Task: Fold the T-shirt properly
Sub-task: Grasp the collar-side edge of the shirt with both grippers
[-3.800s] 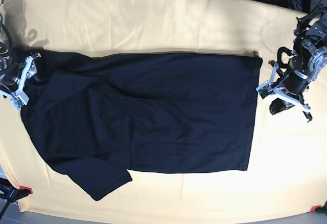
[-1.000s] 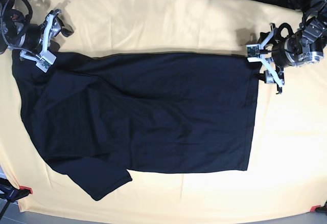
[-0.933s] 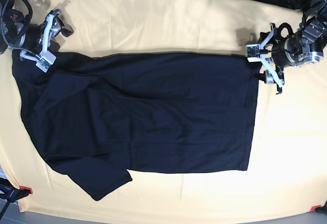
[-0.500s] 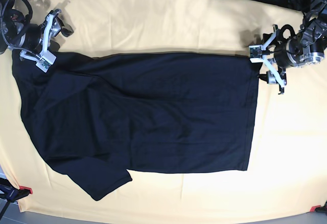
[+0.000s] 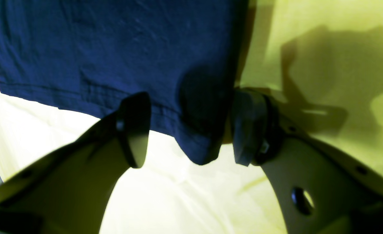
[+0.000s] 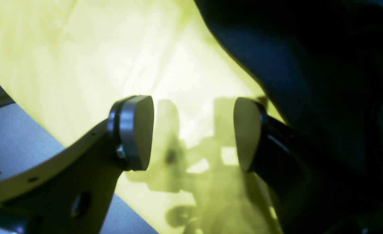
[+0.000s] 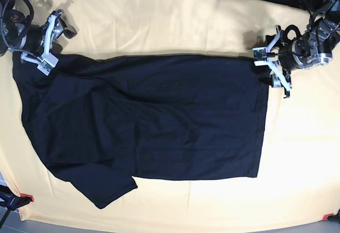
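Since the earlier frames, both arms have swung from the shirt's side edges up to its far corners, and in the last half second the left pincer (image 7: 270, 69) has edged a little inward onto the hem corner, while the right pincer (image 7: 47, 43) has kept its place. Closest to the left wrist camera, the two pads (image 5: 135, 130) stand wide apart, and the rounded corner of the T-shirt (image 5: 113, 52) hangs between them, nearer the pad on the view's right; whether that pad touches the cloth I cannot tell. Nothing is pinched. Beyond the corner, the dark blue fabric spreads away from the pincer, with its stitched hem running off to the side, and the yellow cloth (image 5: 324, 39) lies beside it, carrying the pincer's shadow. At the right wrist, the pads (image 6: 136, 130) are likewise spread, with only yellow cloth and their own shadow between them; the shirt's dark edge lies just beyond the pad on the view's right, apart from the gap. Farther out, the base view shows the T-shirt (image 7: 159, 116) lying flat across the yellow cloth (image 7: 159, 20) between the two pincers, one sleeve angled out at the edge far from both of them.
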Tool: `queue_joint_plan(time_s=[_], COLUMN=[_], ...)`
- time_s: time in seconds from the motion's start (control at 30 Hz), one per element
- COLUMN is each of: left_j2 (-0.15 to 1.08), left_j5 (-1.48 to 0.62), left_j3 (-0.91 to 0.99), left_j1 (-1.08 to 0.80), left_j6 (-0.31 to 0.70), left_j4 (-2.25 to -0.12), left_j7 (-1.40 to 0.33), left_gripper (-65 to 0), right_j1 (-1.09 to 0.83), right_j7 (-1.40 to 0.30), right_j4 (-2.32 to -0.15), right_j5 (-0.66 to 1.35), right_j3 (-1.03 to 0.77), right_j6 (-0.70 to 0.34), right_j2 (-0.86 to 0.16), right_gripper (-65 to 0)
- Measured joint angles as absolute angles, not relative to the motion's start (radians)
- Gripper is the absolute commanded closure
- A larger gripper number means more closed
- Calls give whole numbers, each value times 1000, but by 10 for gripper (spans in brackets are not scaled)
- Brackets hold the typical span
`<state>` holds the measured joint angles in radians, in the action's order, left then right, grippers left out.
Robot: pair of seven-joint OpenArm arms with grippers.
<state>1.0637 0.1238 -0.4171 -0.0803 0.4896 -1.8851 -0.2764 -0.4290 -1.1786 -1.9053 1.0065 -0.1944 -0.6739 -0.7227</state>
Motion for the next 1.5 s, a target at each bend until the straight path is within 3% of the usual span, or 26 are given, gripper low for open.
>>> queue_joint_plan(time_s=[0.47, 0.53, 0.67, 0.73, 0.9, 1.13, 1.5], left_j2=[1063, 1063, 1061, 1061, 1061, 1061, 1061], left_j5=[123, 121, 121, 120, 121, 121, 120], left_j3=[-417, -417, -417, -417, -417, -417, -417], left_j1=[-80, -80, -80, -80, -80, -81, -81], left_j6=[516, 497, 479, 479, 479, 435, 397], left_j4=[-1885, -1884, -1868, -1868, -1868, -1868, -1867], left_j7=[-286, -295, -303, -315, -315, -318, -322], left_gripper=[-342, -296, -79, -27, 0, 0, 0], right_j1=[-429, -429, -429, -429, -429, -429, -446], right_j7=[-1179, -1179, -1179, -1179, -1178, -1168, -985], right_j4=[-1905, -1905, -1905, -1905, -1906, -1905, -1884], right_j5=[1007, 1007, 1007, 1007, 984, 725, 584], right_j3=[-194, -194, -194, -194, -194, -194, -194], right_j6=[-674, -674, -674, -674, -674, -674, -699], right_j2=[-723, -723, -723, -723, -723, -723, -723], right_gripper=[-403, -403, -403, -403, -403, -403, -406])
